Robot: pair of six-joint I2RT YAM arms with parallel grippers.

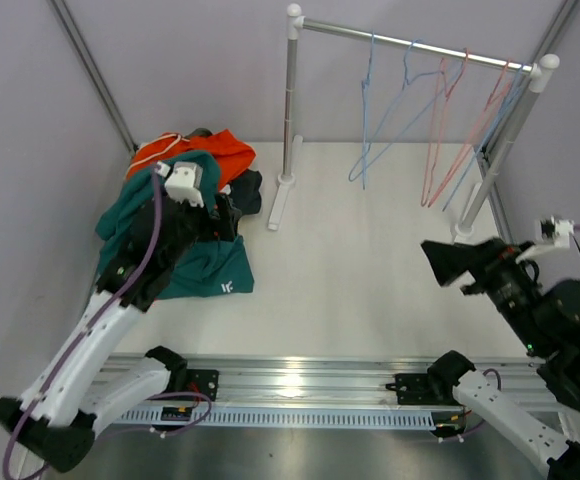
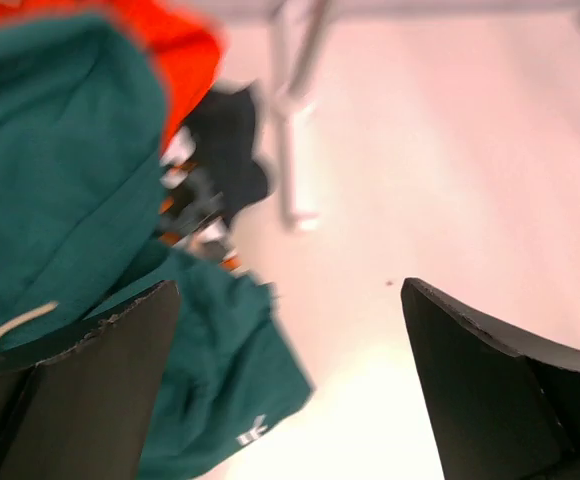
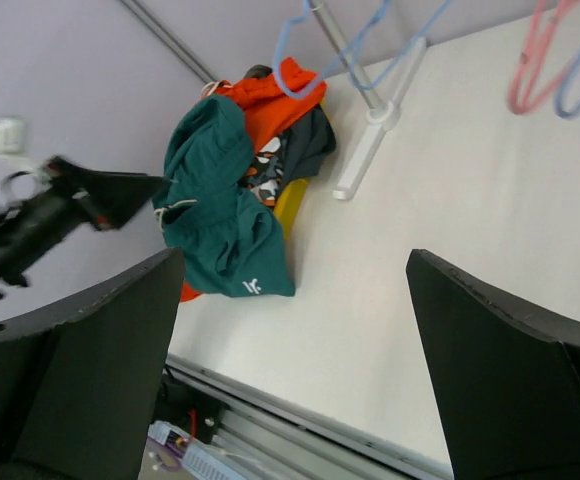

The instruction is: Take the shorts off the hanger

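Note:
The shorts lie in a heap on the table at the left. The teal pair with a white logo (image 1: 210,268) lies on top in front, the bright orange pair (image 1: 205,150) behind it, a dark navy pair (image 1: 247,190) to the right. Camouflage print shows in the right wrist view (image 3: 267,175). Several empty hangers, blue (image 1: 370,110) and pink (image 1: 438,130), hang on the rail (image 1: 415,45). My left gripper (image 1: 225,215) is open above the heap; the teal pair (image 2: 70,180) shows below it. My right gripper (image 1: 448,262) is open and empty at the right, above bare table.
The rack's near post and foot (image 1: 282,195) stand right of the heap. The far post (image 1: 495,160) stands close to my right arm. A yellow thing (image 3: 292,205) peeks from under the heap. The rail base (image 1: 300,390) runs along the near edge.

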